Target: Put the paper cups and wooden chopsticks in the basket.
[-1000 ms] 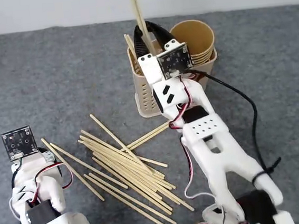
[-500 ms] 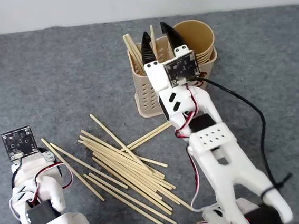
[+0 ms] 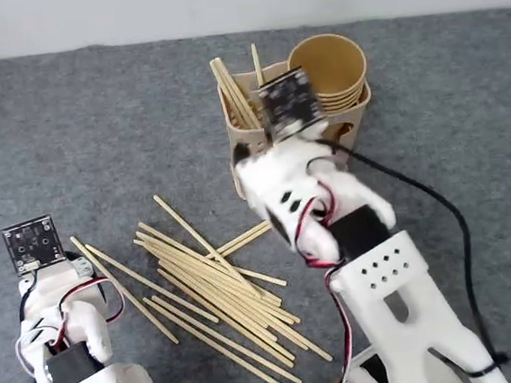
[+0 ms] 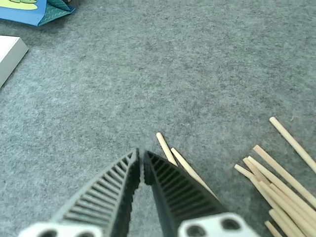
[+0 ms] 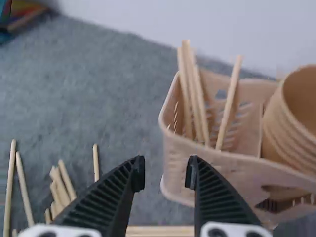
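The beige slotted plastic basket (image 5: 237, 165) on the grey carpeted tabletop (image 3: 95, 125) holds a stack of brown paper cups (image 3: 326, 62) and several upright wooden chopsticks (image 3: 236, 103). Loose chopsticks (image 3: 214, 281) lie piled nearby. The right jaws stand apart and empty beside the basket; the left jaws are closed on nothing.

Soft, even light is falling from above on the grey mat (image 3: 95, 125), keeping it bright from near to far. The loose chopsticks (image 3: 220, 290) are casting only thin, faint shadows. The right arm's white shell (image 3: 421, 311) is glowing without harsh glare, and the pale far wall (image 3: 219, 5) is showing brightest.
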You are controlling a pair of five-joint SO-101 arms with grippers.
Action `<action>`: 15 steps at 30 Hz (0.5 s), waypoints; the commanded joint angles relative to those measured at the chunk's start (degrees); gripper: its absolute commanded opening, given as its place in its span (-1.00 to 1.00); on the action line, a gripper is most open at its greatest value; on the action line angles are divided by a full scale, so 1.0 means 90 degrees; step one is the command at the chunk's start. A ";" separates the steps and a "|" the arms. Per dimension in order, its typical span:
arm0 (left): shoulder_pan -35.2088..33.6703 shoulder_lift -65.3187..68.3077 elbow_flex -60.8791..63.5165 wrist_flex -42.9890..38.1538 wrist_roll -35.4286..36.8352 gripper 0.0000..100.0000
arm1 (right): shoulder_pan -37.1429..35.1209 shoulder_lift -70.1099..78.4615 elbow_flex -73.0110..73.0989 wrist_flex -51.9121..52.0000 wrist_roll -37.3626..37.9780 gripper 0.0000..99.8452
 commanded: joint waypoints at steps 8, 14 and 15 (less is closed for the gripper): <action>-0.0049 -0.0078 -0.0181 -0.0127 0.0059 -0.97 | -0.1011 0.0952 -0.0274 0.0894 -0.0068 -0.69; -0.0049 -0.0078 -0.0171 -0.0117 0.0059 -0.97 | -0.1402 0.2613 -0.0801 0.0904 -0.0068 -0.69; -0.0049 -0.0078 -0.0171 -0.0117 0.0059 -0.97 | -0.1411 0.2916 -0.1006 0.0913 -0.0068 -0.69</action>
